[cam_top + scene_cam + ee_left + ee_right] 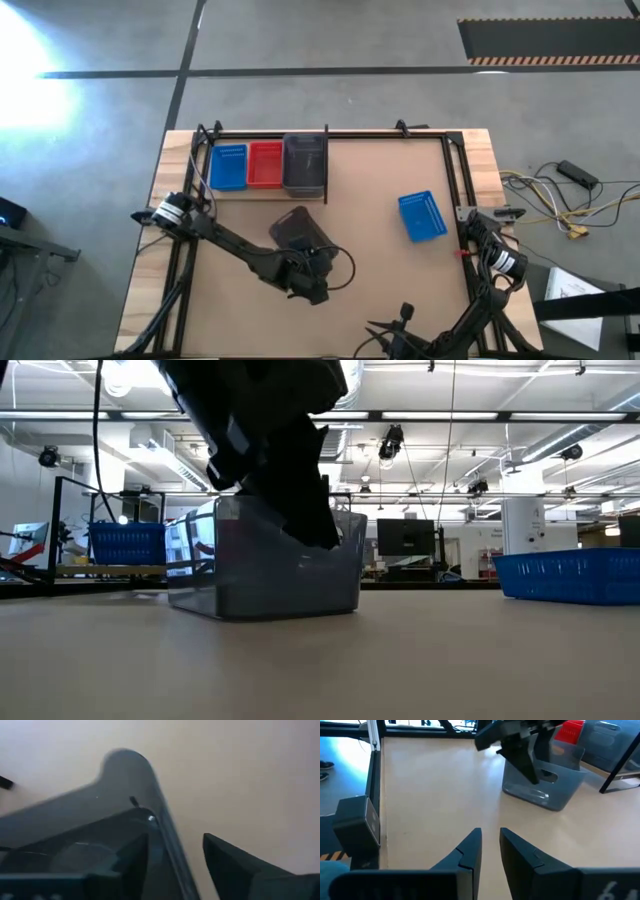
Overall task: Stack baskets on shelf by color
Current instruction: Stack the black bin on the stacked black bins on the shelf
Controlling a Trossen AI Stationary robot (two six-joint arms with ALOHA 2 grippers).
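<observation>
Baskets line the shelf (262, 190) at the desk's far left corner: blue (228, 167), red (265, 164), grey (304, 163). A second grey basket (298, 229) stands on the bare desk (380, 280) near its middle, the left claw (175, 857) closing astride its near wall, one finger (135, 865) inside. A second blue basket (422, 216) lies toward the right edge. The right claw (490, 842) waits at the near edge, fingers slightly parted, empty.

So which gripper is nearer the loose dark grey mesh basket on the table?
Left. The left gripper straddles the grey basket's wall; the right gripper waits at the table's near edge.
</observation>
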